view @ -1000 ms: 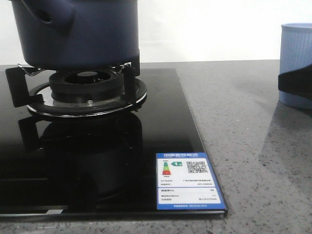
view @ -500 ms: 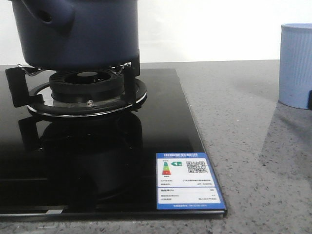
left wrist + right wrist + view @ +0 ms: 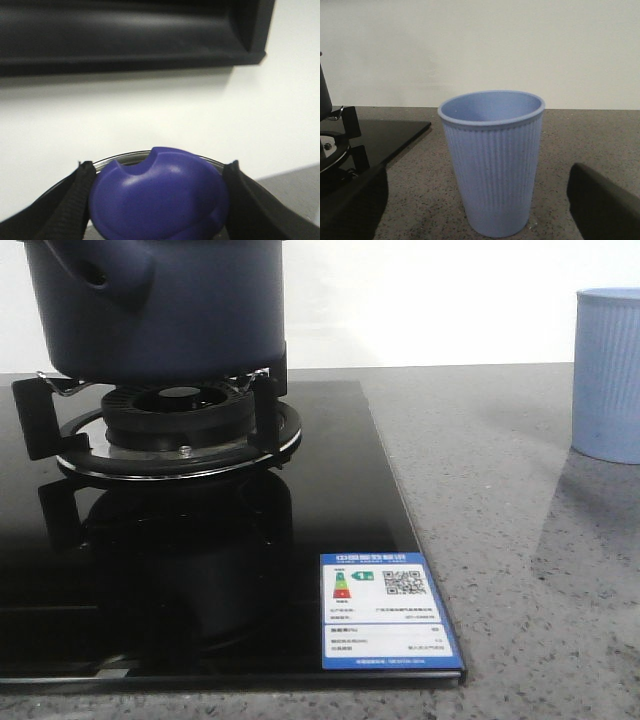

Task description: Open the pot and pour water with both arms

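The pot [image 3: 160, 310] sits on the burner [image 3: 180, 415]; likely heavy and rigid. The left gripper [image 3: 159, 200] is clamped on its smooth knob [image 3: 159, 197], perhaps slippery. The right gripper [image 3: 480, 200] is spread wide, empty, facing the cup [image 3: 491, 160].

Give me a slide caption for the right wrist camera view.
Open right gripper facing an upright, ribbed light blue plastic cup on a speckled grey countertop, black glass stove alongside.

Matte navy pot [image 3: 160, 310], glossy black glass hob [image 3: 330, 490], speckled stone counter [image 3: 520, 540], ribbed plastic cup [image 3: 492, 160].
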